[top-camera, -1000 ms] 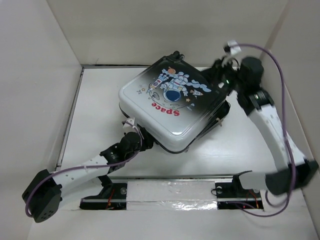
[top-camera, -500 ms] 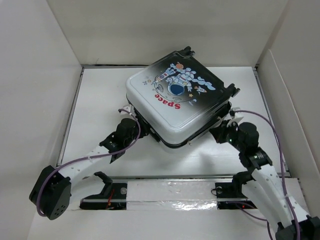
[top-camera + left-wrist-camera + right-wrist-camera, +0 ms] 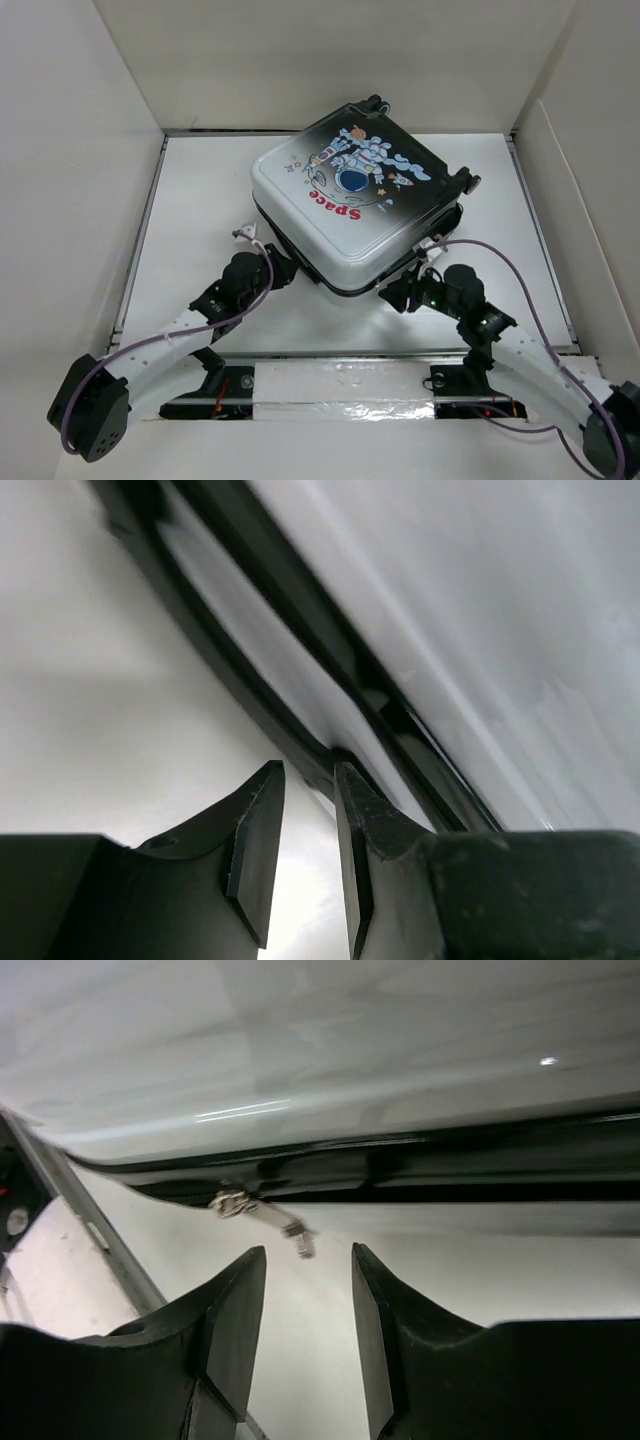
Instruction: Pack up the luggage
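The luggage (image 3: pixel 350 200) lies flat on the white table with the astronaut and red "Space" print facing up. My left gripper (image 3: pixel 285 268) is at its near-left edge. In the left wrist view the left gripper (image 3: pixel 308 768) is open by a narrow gap with nothing in it, its tips close to the black zipper seam (image 3: pixel 330 650). My right gripper (image 3: pixel 392 297) is at the near-right edge. In the right wrist view the right gripper (image 3: pixel 308 1252) is open and empty, just below a metal zipper pull (image 3: pixel 285 1228) that hangs from the seam.
White walls (image 3: pixel 90 150) enclose the table on the left, back and right. The luggage's black wheels (image 3: pixel 465 182) point to the back right. A taped rail (image 3: pixel 340 385) with the arm bases runs along the near edge.
My right arm swung from the luggage's far right side round to its near-right edge. The luggage shifted a little to the back right. My left gripper stayed about where it was.
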You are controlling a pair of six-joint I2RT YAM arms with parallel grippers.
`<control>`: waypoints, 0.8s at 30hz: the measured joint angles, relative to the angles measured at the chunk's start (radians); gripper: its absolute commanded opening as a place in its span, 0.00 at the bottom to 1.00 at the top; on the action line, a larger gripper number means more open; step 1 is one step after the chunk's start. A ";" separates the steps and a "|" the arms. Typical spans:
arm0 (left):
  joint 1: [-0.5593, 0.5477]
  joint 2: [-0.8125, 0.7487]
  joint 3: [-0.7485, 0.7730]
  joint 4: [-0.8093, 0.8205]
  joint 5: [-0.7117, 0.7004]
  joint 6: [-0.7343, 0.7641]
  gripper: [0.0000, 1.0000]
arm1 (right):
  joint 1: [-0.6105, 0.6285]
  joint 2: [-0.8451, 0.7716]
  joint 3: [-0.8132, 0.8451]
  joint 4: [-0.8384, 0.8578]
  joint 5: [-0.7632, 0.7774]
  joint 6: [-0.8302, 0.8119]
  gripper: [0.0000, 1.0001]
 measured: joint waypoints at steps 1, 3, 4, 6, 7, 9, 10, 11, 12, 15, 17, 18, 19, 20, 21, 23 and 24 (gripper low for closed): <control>-0.012 0.012 0.000 0.010 0.018 0.000 0.24 | 0.007 0.043 0.000 0.029 0.001 -0.005 0.48; -0.053 0.039 0.002 0.033 0.049 0.001 0.25 | 0.028 0.117 0.001 0.080 0.001 -0.011 0.51; -0.075 0.056 0.005 0.043 0.067 0.001 0.25 | 0.041 0.145 0.001 0.102 0.002 -0.014 0.53; -0.111 0.092 0.014 0.062 0.093 0.003 0.25 | 0.070 0.175 0.001 0.142 0.014 -0.020 0.57; -0.122 0.108 0.017 0.074 0.106 0.004 0.25 | 0.084 0.179 0.001 0.159 0.026 -0.022 0.58; -0.127 0.135 0.018 0.092 0.119 0.008 0.25 | 0.102 0.177 0.000 0.193 0.050 -0.024 0.60; -0.127 0.147 0.018 0.098 0.124 0.009 0.25 | 0.105 0.174 -0.003 0.199 0.058 -0.024 0.60; -0.127 0.158 0.019 0.102 0.130 0.011 0.25 | 0.108 0.173 -0.009 0.207 0.067 -0.024 0.60; -0.126 0.168 0.020 0.106 0.135 0.012 0.25 | 0.111 0.171 -0.014 0.213 0.077 -0.023 0.59; -0.129 0.201 0.035 0.124 0.144 0.016 0.26 | 0.118 0.172 -0.027 0.244 0.105 -0.019 0.44; -0.137 0.227 0.050 0.136 0.145 0.020 0.26 | 0.129 0.171 -0.034 0.256 0.124 -0.018 0.29; -0.140 0.238 0.056 0.142 0.146 0.021 0.26 | 0.139 0.171 -0.037 0.261 0.134 -0.018 0.25; -0.145 0.247 0.061 0.145 0.147 0.023 0.26 | 0.152 0.167 -0.040 0.265 0.148 -0.018 0.17; -0.156 0.259 0.069 0.148 0.147 0.024 0.26 | 0.167 0.158 -0.043 0.264 0.167 -0.018 0.14; -0.164 0.266 0.076 0.150 0.147 0.025 0.26 | 0.177 0.143 -0.049 0.264 0.190 -0.014 0.11; -0.177 0.283 0.090 0.151 0.148 0.028 0.26 | 0.197 0.101 -0.069 0.259 0.243 -0.006 0.03; -0.182 0.293 0.097 0.154 0.152 0.027 0.26 | 0.209 0.080 -0.076 0.247 0.266 -0.002 0.02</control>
